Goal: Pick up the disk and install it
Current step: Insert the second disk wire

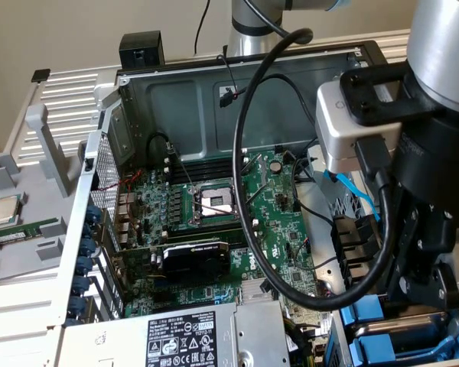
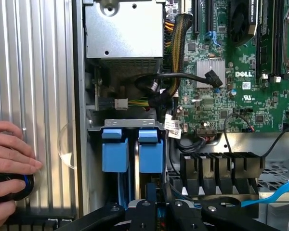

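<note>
Two blue carriers (image 2: 132,154) beside cables (image 2: 173,84)

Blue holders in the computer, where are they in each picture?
Exterior view: the blue holders sit in the lower right corner, at the case's edge.
Wrist view: the two blue holders stand side by side in a metal bay, next to the green board.
Shared landmark: the silver power box, which lies close to the holders in both views.
</note>
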{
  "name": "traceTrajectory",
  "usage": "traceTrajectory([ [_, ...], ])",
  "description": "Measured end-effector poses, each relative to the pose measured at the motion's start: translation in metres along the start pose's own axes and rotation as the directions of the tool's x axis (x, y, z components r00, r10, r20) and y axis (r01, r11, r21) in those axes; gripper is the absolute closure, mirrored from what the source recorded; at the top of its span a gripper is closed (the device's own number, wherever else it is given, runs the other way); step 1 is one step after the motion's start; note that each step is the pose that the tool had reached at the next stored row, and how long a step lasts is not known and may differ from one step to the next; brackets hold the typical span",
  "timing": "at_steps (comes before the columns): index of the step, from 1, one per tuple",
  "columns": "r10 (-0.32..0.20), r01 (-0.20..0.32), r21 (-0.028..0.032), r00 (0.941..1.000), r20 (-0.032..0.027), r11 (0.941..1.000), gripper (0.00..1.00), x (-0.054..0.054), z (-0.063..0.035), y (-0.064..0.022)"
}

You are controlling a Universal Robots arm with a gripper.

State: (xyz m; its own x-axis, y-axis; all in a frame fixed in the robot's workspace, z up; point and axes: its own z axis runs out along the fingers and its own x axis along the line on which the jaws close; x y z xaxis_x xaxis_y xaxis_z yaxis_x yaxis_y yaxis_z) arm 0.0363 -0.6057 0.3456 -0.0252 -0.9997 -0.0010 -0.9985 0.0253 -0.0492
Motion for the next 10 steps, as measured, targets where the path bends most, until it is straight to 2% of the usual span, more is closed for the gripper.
traceTrajectory([
  [10, -0.002, 0.002, 0.0012, 1.0, 0.0001, 1.0, 0.84, 0.0, 0.0011, 0.0001],
])
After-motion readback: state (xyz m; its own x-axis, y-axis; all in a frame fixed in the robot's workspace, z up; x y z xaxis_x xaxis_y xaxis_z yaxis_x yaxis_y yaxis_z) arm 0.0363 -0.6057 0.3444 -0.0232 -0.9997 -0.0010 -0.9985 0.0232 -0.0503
